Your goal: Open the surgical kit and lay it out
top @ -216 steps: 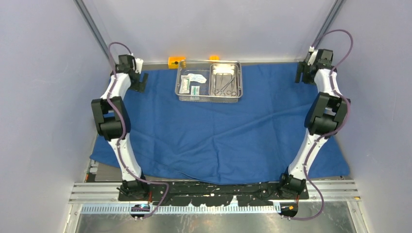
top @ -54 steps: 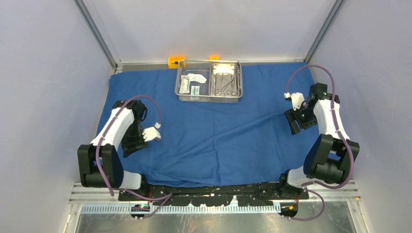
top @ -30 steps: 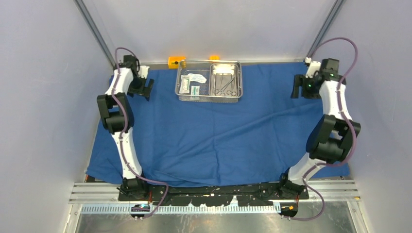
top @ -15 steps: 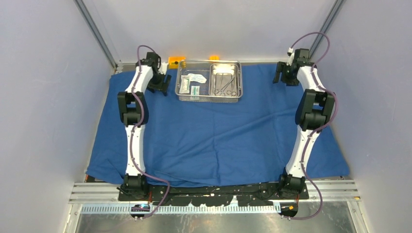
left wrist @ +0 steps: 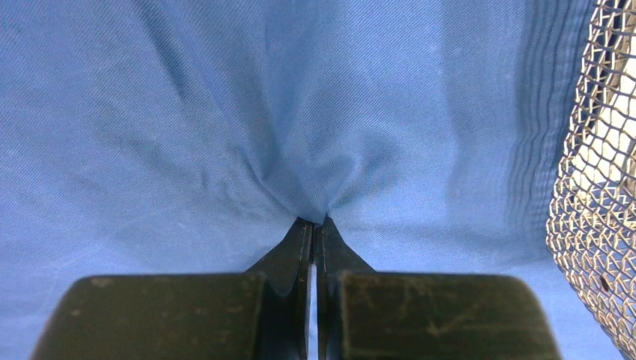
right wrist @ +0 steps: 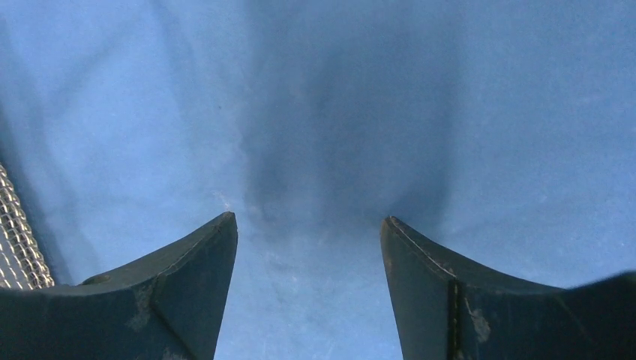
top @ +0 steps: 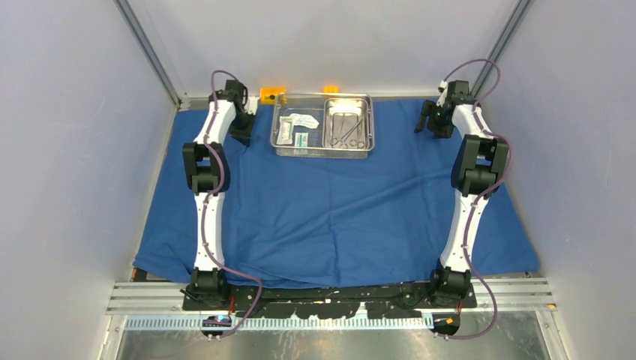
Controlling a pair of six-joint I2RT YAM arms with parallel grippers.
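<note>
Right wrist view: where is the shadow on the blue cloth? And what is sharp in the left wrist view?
Right wrist view: dark shadow on the large blue cloth wrap ahead of the open right gripper. Left wrist view: weave sharp where the left gripper pinches it; steel mesh basket bright at the right edge.

The blue cloth wrap (left wrist: 225,112) is matt woven fabric with a fine diagonal twill. The mesh basket (left wrist: 592,187) is bright, shiny steel wire; the solid steel tray (top: 346,129) gleams smooth. The left gripper (left wrist: 313,220) and the right gripper (right wrist: 308,217) have dull black fingers (right wrist: 187,300), scuffed and scratched.
</note>
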